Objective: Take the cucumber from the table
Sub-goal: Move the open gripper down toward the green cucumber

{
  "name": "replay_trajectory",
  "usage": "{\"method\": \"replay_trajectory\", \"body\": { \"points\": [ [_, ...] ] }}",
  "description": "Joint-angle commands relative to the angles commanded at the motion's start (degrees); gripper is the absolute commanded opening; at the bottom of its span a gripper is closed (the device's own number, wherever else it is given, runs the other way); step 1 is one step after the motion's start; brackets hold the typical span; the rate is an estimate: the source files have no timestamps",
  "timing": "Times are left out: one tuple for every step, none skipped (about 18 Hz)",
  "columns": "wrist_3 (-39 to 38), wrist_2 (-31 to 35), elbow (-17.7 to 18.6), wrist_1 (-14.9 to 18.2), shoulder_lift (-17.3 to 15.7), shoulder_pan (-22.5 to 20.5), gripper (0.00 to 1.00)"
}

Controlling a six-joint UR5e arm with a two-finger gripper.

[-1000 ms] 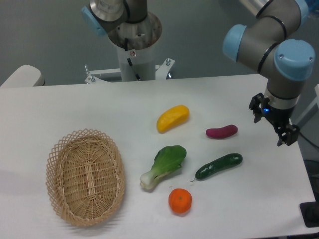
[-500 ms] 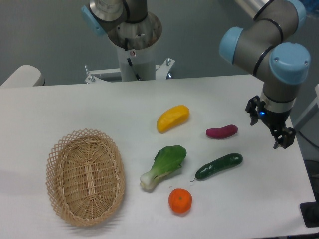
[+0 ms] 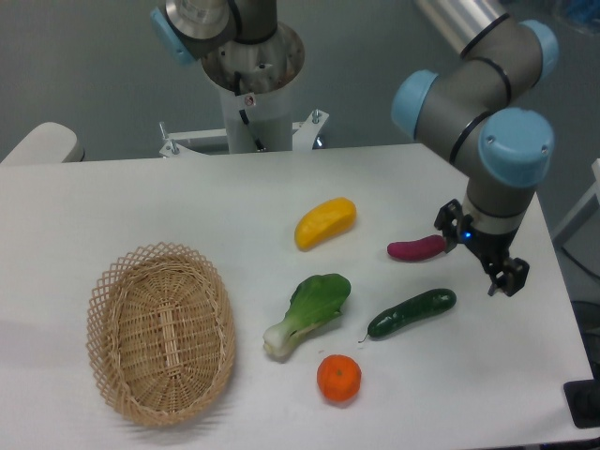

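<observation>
The dark green cucumber (image 3: pixel 412 313) lies on the white table (image 3: pixel 141 202) at the front right, slanted, with its thin stem tip pointing left. My gripper (image 3: pixel 478 253) hangs above the table just up and right of the cucumber's right end. It is open and empty, with one finger near the purple vegetable and the other to the lower right. It does not touch the cucumber.
A purple oblong vegetable (image 3: pixel 416 248) lies just left of the gripper. A bok choy (image 3: pixel 309 311) and an orange (image 3: pixel 338 378) lie left of the cucumber. A yellow vegetable (image 3: pixel 324 222) is further back. A wicker basket (image 3: pixel 159 332) stands at the left.
My gripper has moved left and slightly down, from near the table's right edge toward the cucumber's right end. The objects have not moved.
</observation>
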State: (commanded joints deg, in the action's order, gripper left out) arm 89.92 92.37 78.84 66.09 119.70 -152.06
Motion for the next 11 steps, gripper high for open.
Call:
{"method": "replay_trajectory", "body": {
  "points": [
    [-1.40, 0.09, 0.00, -0.09, 0.35, 0.53, 1.00],
    [-2.20, 0.09, -0.09, 0.00, 0.88, 0.88, 1.00],
    [-2.56, 0.09, 0.09, 0.00, 0.97, 0.97, 1.00],
    [-2.65, 0.09, 0.44, -0.09, 1.06, 1.06, 1.00],
    [-2.65, 0.09, 0.87, -0.35, 1.41, 1.67, 1.00],
    [-2.82, 0.09, 1.75, -0.53, 1.50, 2.20, 1.00],
    [-3.35, 0.09, 2.54, -0.96, 1.59, 2.47, 1.00],
    [-4.83, 0.00, 3.50, -1.92, 1.59, 2.64, 1.00],
    [-7.28, -0.09, 4.47, -3.33, 1.85, 3.08, 1.00],
    [-9.48, 0.00, 5.53, -5.34, 2.63, 3.43, 1.00],
    [-9.85, 0.00, 6.15, -6.93, 3.08, 3.70, 1.00]
  ]
}}
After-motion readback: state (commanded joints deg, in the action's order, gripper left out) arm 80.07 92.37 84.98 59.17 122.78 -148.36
